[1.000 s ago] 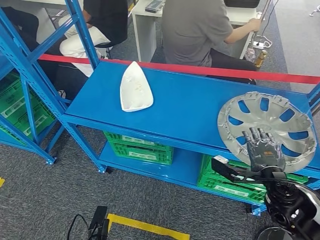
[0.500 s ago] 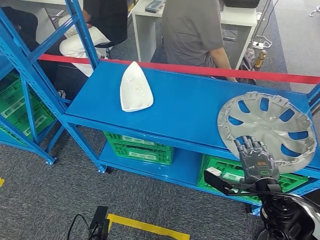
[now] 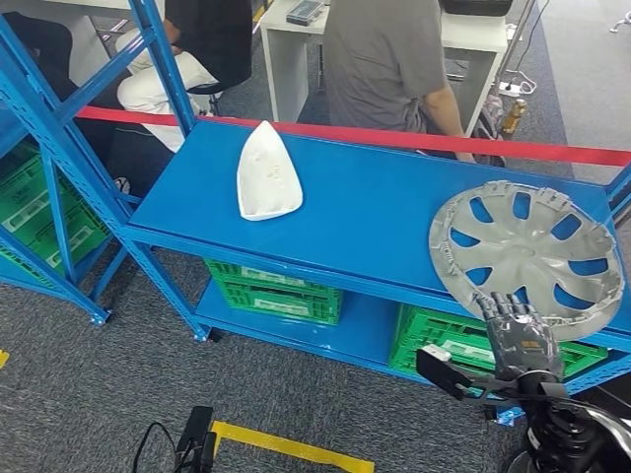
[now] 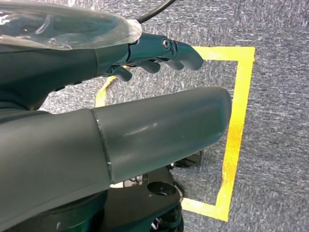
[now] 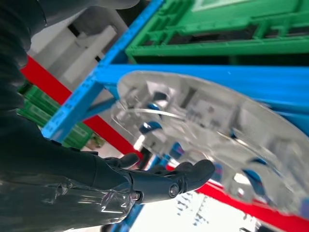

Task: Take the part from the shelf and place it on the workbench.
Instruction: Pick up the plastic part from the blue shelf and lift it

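Lower now than a second ago, the right hand [image 3: 521,333] sits at the near rim of the silver hubcap [image 3: 525,248], fingers spread and apparently holding nothing (contact unclear). Beyond the hand, the hubcap lies on the blue shelf [image 3: 357,212]. The left hand [image 4: 160,53] hangs empty over the floor.

White shell [image 3: 268,174] on the left of the top deck, well apart from anything else there. Green crates [image 3: 273,291] on the lower deck — more [image 3: 30,202] in the rack at far left. Red bar [image 3: 357,135] along the far edge. Beyond it, two seated people [image 3: 386,59] at a white desk [image 3: 298,49]. Yellow tape [image 3: 290,446] on grey carpet [image 3: 89,394], black cable [image 3: 189,439] near it.
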{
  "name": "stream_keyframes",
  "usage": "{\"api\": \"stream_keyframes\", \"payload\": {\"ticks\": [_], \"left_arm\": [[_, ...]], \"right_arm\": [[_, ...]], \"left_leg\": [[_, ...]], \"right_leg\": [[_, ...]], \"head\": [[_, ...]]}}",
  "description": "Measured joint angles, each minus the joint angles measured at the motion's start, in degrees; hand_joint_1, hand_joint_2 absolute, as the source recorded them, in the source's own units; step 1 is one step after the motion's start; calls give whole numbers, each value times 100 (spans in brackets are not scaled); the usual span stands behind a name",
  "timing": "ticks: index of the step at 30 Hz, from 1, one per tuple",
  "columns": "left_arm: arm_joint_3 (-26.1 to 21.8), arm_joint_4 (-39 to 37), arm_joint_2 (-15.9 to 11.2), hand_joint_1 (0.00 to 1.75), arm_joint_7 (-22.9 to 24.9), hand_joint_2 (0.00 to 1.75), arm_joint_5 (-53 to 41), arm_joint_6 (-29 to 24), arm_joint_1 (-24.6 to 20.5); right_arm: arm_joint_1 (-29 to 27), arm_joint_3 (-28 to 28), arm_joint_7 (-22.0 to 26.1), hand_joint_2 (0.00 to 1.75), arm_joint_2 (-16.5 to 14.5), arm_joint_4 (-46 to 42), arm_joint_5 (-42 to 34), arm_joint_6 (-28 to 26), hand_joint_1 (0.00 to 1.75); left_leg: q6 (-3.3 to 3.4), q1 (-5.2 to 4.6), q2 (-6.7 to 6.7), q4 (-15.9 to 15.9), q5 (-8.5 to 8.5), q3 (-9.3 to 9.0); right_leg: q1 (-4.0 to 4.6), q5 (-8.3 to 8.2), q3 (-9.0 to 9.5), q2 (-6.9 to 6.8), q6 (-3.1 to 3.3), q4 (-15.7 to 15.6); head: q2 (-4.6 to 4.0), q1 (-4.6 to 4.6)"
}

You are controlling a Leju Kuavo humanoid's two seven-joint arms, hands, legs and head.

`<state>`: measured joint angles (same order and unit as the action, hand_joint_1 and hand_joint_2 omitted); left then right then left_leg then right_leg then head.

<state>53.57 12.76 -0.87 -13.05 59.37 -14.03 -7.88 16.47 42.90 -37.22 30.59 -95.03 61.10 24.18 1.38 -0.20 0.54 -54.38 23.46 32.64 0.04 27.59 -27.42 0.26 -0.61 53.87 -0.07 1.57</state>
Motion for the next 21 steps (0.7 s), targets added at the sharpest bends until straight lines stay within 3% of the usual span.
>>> {"api": "stream_keyframes", "payload": {"ticks": [9, 21], "left_arm": [[1, 0, -8, 0, 28, 0, -22, 11, 4], [8, 0, -17, 0, 35, 0, -60, 54, -3]], "right_arm": [[-576, -768, -11, 175, 157, 0, 133, 107, 0], [-666, -1426, -11, 175, 311, 23, 167, 91, 0]], "left_leg": [[1, -1, -1, 0, 1, 1], [1, 0, -2, 0, 0, 0]], "right_leg": [[0, 0, 0, 2, 0, -1], [0, 0, 1, 3, 0, -1]], "head": [[0, 0], [-1, -1]]}}
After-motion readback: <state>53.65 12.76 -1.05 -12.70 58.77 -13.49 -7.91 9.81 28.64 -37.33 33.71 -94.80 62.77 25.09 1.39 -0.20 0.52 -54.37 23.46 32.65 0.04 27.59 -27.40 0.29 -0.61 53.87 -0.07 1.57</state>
